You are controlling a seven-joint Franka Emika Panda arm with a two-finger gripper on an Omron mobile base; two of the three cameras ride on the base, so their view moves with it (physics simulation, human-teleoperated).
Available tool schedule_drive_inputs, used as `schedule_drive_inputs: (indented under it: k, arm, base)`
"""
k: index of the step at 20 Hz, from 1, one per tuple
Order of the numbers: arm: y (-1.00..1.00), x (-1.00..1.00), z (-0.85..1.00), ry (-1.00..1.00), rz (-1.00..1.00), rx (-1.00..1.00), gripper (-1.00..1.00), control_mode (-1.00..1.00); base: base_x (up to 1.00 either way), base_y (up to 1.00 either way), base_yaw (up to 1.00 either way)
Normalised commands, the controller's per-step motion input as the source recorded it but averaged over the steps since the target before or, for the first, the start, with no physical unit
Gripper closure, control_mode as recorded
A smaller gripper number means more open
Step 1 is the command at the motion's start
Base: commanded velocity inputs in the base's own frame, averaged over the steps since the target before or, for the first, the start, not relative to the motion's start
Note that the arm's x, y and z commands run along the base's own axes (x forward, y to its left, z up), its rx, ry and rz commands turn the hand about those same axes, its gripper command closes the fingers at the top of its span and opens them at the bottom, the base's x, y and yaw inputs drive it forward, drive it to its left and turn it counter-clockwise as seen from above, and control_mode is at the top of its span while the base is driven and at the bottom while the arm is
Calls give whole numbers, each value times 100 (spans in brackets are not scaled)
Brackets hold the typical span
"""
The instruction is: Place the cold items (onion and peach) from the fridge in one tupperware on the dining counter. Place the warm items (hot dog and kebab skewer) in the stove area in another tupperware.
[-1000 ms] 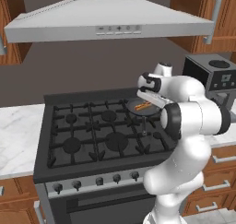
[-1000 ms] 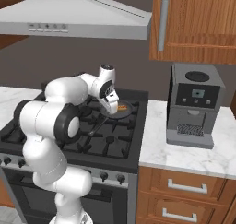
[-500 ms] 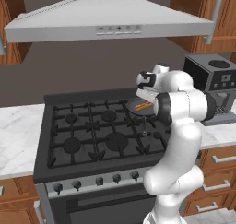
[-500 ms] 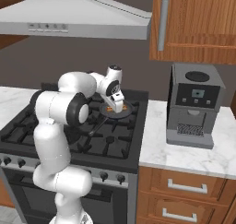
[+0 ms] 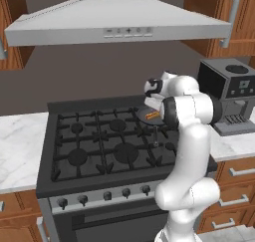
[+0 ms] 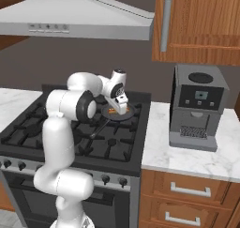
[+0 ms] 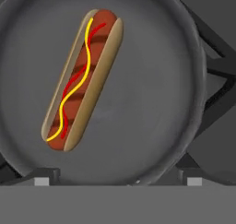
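Observation:
A hot dog (image 7: pixel 83 80) with yellow and red sauce lines lies slantwise in a round dark pan (image 7: pixel 156 94). The pan (image 5: pixel 143 111) sits on the stove's back right burner, its handle reaching toward the front. My gripper (image 5: pixel 151 104) hangs a short way above the pan (image 6: pixel 130 113), pointing down at the hot dog (image 6: pixel 112 111), apart from it. The gripper (image 7: pixel 120 179) is open, and its fingertips (image 7: pixel 46 176) stand wide apart with nothing between them.
The black gas stove (image 5: pixel 99 146) has raised grates around the pan. A grey range hood (image 5: pixel 119 22) hangs overhead. A coffee machine (image 6: pixel 197 105) stands on the marble counter (image 6: pixel 187 156) to the right. Another marble counter (image 5: pixel 20 141) lies left of the stove.
The hand has shifted slightly forward over the pan. The arm's elbow has swung in closer and higher. The hot dog and pan have not moved.

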Motion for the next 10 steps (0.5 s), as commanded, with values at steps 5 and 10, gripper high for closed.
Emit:
schedule_drive_inputs:
  k: [5,10]
  arm:
    - [0,40,-25,3,0,0,-100,-100]
    - [0,45,-20,4,0,0,-100,-100]
  base:
    - [0,0,0]
    - [0,0,0]
